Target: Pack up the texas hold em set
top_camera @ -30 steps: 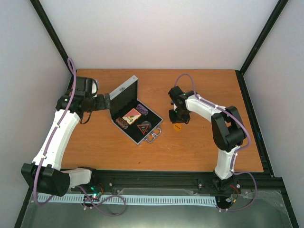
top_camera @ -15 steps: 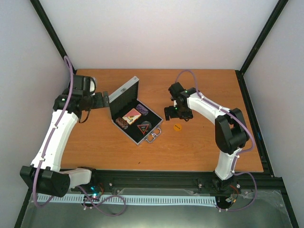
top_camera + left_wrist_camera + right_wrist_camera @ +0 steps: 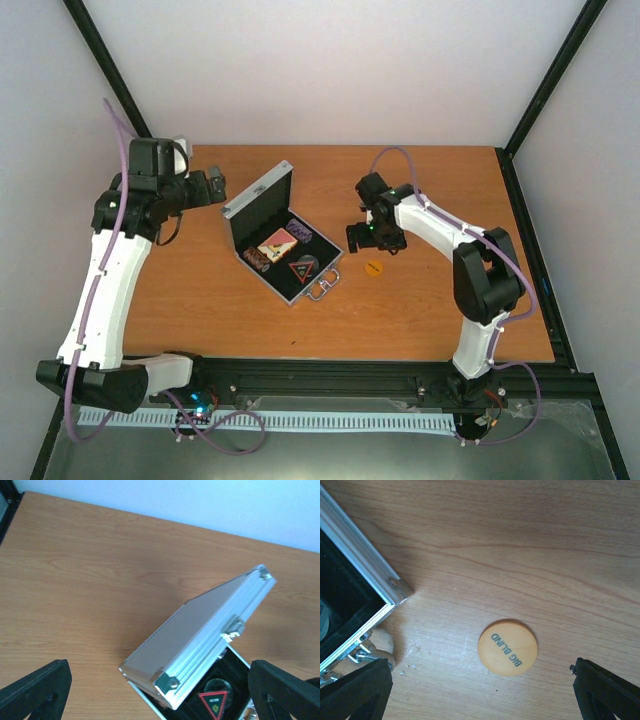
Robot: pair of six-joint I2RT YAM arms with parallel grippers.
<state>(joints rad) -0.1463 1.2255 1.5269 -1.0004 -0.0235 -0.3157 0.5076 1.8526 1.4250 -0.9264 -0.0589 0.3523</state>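
Note:
The silver case (image 3: 283, 247) lies on the table with its lid (image 3: 256, 192) half raised, leaning over the black lining. Inside show a red card deck (image 3: 277, 240), chip stacks (image 3: 258, 257) and the dark triangular button (image 3: 300, 268). My left gripper (image 3: 214, 186) hovers open behind the lid, touching nothing. From the left wrist I see the lid (image 3: 200, 630) and the button (image 3: 215, 703) between my spread fingers (image 3: 35, 690). An orange "BIG BLIND" disc (image 3: 508, 647) lies flat on the table (image 3: 374, 268), right of the case. Above it, my right gripper (image 3: 374, 240) is open and empty.
The case's metal handle (image 3: 322, 289) sticks out at its near corner, close to the orange disc; it also shows in the right wrist view (image 3: 377, 642). Black frame posts (image 3: 530, 110) border the wooden table (image 3: 200, 300). A white wall stands behind.
My right gripper opened, left the orange disc on the table and lifted off it. The left arm pulled up and back from the lid.

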